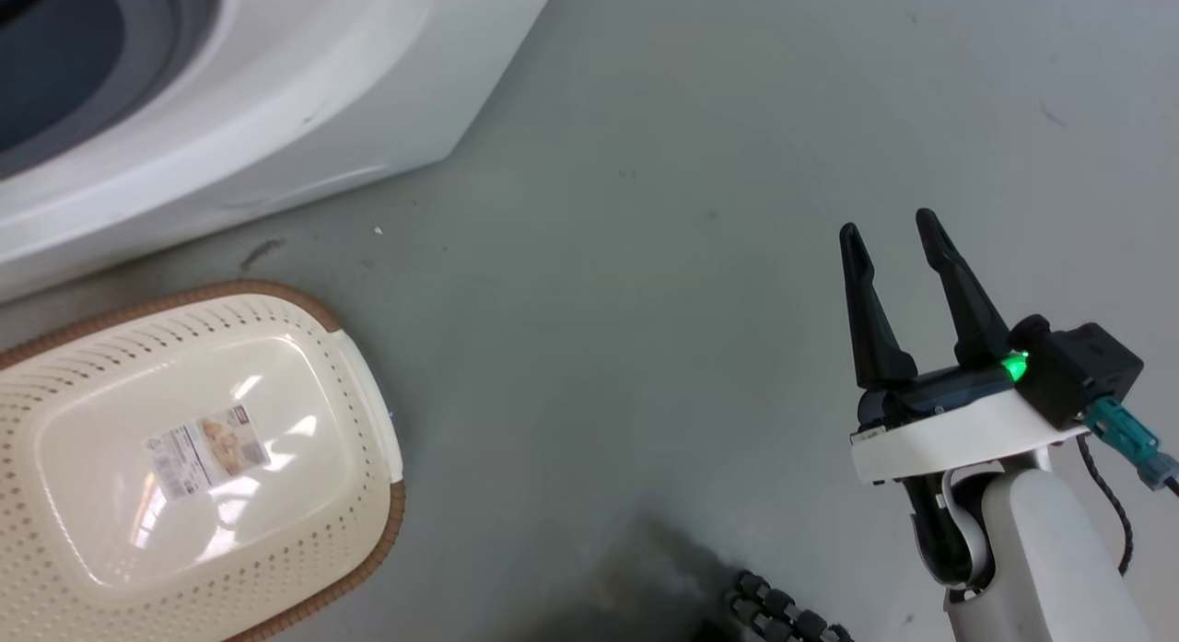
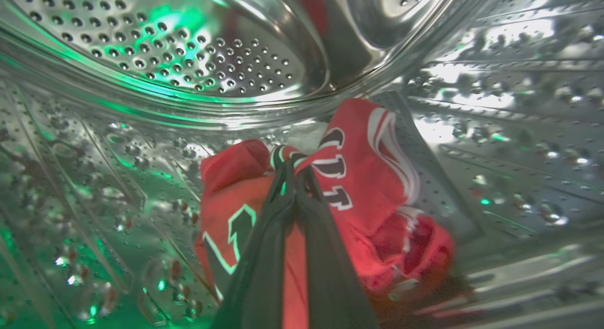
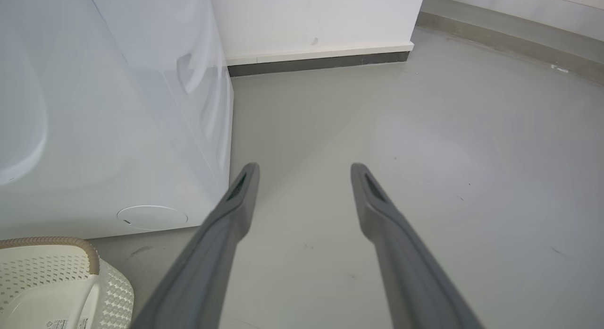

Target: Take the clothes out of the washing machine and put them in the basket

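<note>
Inside the steel drum of the washing machine [image 2: 198,60], the red clothes [image 2: 373,187] with white trim and lettering lie bunched against the drum wall. My left gripper [image 2: 293,164] is shut on a fold of that red fabric, fingers pressed together. The washing machine's white front [image 1: 276,99] fills the upper left of the head view. The cream basket [image 1: 368,412] sits on the floor in front of it, with only a label sticker inside. My right gripper [image 1: 889,229] hangs open over bare floor to the right, holding nothing, and the right wrist view also shows the right gripper [image 3: 304,171].
Grey floor [image 1: 645,255] spreads between the basket and my right arm. A white wall with a dark skirting [image 3: 321,62] runs behind the machine. A black ribbed cable [image 1: 783,614] lies at the bottom edge near my base.
</note>
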Tool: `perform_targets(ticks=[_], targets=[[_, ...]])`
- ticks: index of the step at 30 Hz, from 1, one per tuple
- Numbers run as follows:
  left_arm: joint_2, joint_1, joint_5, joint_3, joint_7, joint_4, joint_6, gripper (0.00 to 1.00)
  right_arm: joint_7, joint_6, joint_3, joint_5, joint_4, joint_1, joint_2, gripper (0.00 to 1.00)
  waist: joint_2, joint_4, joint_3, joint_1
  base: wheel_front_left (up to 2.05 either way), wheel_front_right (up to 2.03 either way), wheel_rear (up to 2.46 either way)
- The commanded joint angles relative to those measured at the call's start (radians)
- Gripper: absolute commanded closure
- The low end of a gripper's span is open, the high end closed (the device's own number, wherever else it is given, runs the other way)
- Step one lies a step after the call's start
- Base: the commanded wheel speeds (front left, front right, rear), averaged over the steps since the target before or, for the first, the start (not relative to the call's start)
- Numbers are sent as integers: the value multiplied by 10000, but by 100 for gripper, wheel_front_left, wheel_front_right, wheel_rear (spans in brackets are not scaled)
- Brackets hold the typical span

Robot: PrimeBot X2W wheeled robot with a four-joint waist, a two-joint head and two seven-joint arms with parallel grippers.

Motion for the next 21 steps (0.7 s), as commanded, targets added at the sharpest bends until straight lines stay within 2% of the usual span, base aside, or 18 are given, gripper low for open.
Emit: perform_targets(ticks=[1, 9, 17, 21], targets=[[-240, 377, -114, 18, -399, 261, 108, 100, -25, -7, -76, -105, 5, 157, 8, 0, 0, 135, -521, 0, 0, 0, 0], [-1346, 2045, -976, 389, -2160, 1123, 493, 100, -24, -7, -203, -337, 238, 600, 8, 0, 0, 430, -1954, 0, 0, 0, 0], [-2142, 3543, -1626, 629, -3679, 1452, 501, 100, 11, -7, -448, -762, 389, 1172, 8, 0, 0, 943, -3581, 0, 0, 0, 0], [-2509, 4155, -1824, 658, -4110, 1282, 480, 100, 226, -7, -555, -989, 191, 1463, 8, 0, 0, 1246, -4302, 0, 0, 0, 0]])
